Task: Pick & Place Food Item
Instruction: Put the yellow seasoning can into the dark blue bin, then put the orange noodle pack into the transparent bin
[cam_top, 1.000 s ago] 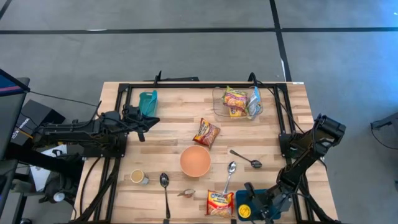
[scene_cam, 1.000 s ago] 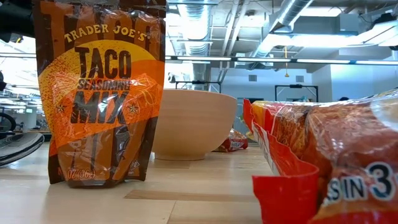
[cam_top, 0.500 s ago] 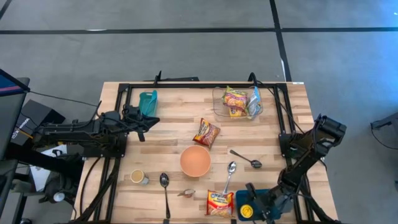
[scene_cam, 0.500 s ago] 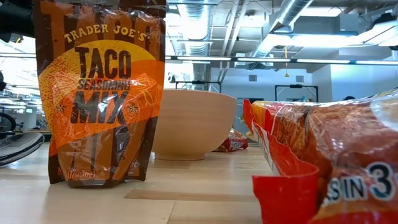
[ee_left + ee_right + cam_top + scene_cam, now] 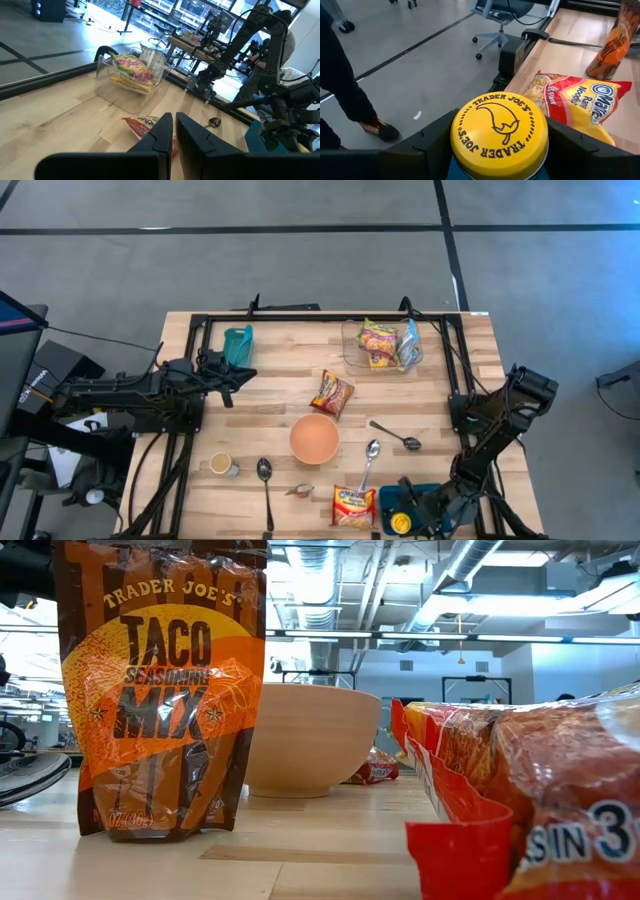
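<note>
**A:** What is the right gripper holding?

**B:** A jar with a yellow lid. The lid says Trader Joe's. The two dark fingers sit tight on both sides of it, so the jaws are closed on the jar.

**A:** Where is that from the bowl?

**B:** The bowl is in the middle of the wooden table. The jar is at the near edge, off to the right of the bowl. A red and yellow noodle pack lies just beside the jar, between it and the bowl. From above I cannot tell if the jar touches the table.

**A:** And the left gripper?

**B:** It waits to the left of the bowl, a bit farther back. In its own camera the two fingers are almost together, with a thin gap and nothing in it.

**A:** What else is near the bowl?

**B:** An orange snack bag lies just behind it. Two spoons lie to its right, and one more spoon is in front on the left. A small cup is farther left. A taco mix packet stands up in front of the bowl in the low camera.

**A:** Anything at the back?

**B:** A clear box with food packs in it is behind the bowl to the right. A teal basket is behind it to the left.

**A:** Is anyone there?

**B:** A person's leg and shoe show on the floor past the jar.
</note>
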Controlling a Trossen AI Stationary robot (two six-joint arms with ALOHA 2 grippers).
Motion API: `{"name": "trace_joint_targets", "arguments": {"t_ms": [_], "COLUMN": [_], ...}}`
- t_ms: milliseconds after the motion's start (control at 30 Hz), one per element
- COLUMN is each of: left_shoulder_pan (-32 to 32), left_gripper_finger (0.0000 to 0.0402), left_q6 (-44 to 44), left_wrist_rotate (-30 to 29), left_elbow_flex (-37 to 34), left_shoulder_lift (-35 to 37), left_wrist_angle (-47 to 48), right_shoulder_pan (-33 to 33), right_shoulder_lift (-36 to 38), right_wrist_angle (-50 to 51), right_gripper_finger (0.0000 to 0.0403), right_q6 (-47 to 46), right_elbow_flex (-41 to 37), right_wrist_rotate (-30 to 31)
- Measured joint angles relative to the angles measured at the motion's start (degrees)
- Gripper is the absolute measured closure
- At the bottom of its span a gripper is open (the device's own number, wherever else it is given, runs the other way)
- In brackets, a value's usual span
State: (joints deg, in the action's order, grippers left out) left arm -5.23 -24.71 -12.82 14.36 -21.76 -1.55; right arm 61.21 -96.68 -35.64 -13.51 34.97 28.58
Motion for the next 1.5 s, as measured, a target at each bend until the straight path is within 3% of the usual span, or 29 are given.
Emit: {"name": "trace_joint_targets", "arguments": {"t_ms": [200,533,667,1000,1500], "left_shoulder_pan": [0.0,0.0,0.0,0.0,0.0], "left_gripper_finger": [0.0385,0.0385,0.0385,0.0385,0.0385], "left_q6": [0.0,0.0,0.0,0.0,0.0], "left_wrist_rotate": [0.0,0.0,0.0,0.0,0.0], "left_elbow_flex": [0.0,0.0,0.0,0.0,0.0], "left_shoulder_lift": [0.0,0.0,0.0,0.0,0.0], "left_wrist_angle": [0.0,0.0,0.0,0.0,0.0], "right_shoulder_pan": [0.0,0.2,0.2,0.2,0.3], "right_shoulder_lift": [0.0,0.0,0.0,0.6,8.8], "right_wrist_angle": [0.0,0.0,-0.2,0.3,4.5], "right_gripper_finger": [0.0139,0.0039,0.0016,0.001,0.0009], "right_q6": [0.0,0.3,0.3,0.2,0.0], "right_elbow_flex": [0.0,0.0,0.0,0.0,0.1], "right_wrist_rotate": [0.0,0.0,0.0,4.5,6.0]}}
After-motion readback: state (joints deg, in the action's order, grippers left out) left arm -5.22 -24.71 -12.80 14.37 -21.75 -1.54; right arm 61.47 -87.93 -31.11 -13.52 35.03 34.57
